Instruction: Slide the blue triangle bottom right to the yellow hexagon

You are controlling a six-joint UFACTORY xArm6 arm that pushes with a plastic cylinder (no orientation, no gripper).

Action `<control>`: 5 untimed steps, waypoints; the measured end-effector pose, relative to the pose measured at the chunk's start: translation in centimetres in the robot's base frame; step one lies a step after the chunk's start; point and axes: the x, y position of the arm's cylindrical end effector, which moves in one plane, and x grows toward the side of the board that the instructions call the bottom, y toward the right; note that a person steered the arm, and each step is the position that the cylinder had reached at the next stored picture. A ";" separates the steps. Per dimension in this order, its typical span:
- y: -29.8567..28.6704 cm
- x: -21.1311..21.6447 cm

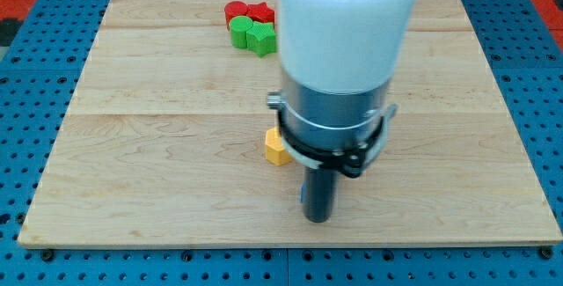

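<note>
On the bench [132, 145] I count six blocks showing: two red blocks [246, 11], two green blocks [253, 34], one yellow hexagon [276, 147], partly hidden behind the arm, and a sliver of the blue triangle.

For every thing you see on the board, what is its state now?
My tip: low on the board, just below and to the view's right of the yellow block.
Yellow block: flat on the board, partly hidden by the arm.
Red blocks: at the view's top, touching the green ones.
Green blocks: side by side.
Blue triangle: mostly hidden behind my tip.
</note>
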 end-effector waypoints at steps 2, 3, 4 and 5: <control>0.1 -5.3; 0.3 -7.7; 0.3 -10.0; 1.9 -13.4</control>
